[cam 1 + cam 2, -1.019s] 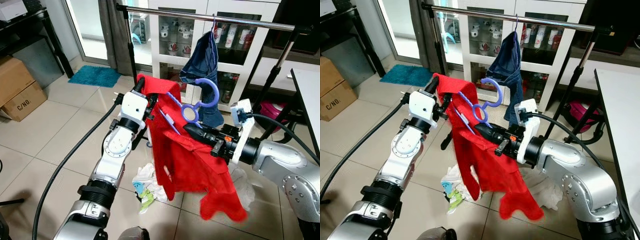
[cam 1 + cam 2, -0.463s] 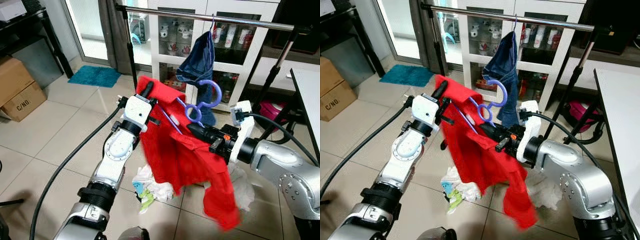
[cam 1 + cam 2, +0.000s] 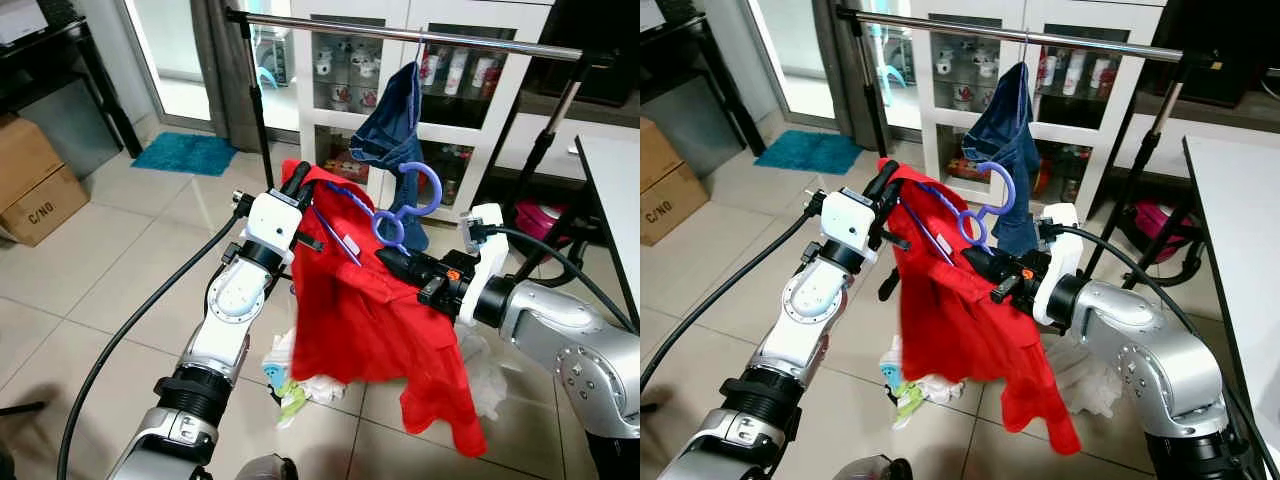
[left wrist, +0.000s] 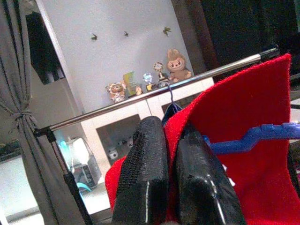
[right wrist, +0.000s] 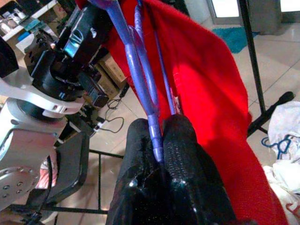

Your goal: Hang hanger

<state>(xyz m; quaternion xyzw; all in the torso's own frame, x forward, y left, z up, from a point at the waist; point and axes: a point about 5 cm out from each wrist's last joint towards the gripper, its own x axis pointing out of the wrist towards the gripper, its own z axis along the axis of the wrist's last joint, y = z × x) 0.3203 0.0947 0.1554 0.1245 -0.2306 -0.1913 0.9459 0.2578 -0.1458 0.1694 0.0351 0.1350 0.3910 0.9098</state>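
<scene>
The hanger (image 3: 385, 215) is blue-purple plastic with a big round hook that curls up and open at the top. One of its thin arms runs up and to the left, tucked inside a bright red shirt (image 3: 365, 320). The shirt drapes over the hanger and hangs down loose, with its low end near the floor.

The right gripper (image 3: 392, 262) pinches the hanger just under the hook; in the right wrist view its two black fingers (image 5: 180, 145) are pressed on the blue bar. The left gripper (image 3: 297, 182) holds up the shirt's top corner, and in the left wrist view its two fingers (image 4: 147, 164) are squeezed together on the red cloth.

The hanger is in the air in front of the robot, below the silver rail (image 3: 400, 35) of the clothes rack and not touching it. A dark blue garment (image 3: 400, 125) already hangs from the rail, just behind the hook. To the left of it, the rail is bare up to the black upright pole (image 3: 255, 95).

A white glass cabinet (image 3: 350, 70) stands behind the rack. A heap of pale clothes (image 3: 300, 365) lies on the tiled floor (image 3: 90, 270) under the red shirt. A white table edge (image 3: 610, 200) is on the right, well apart from the rail.
</scene>
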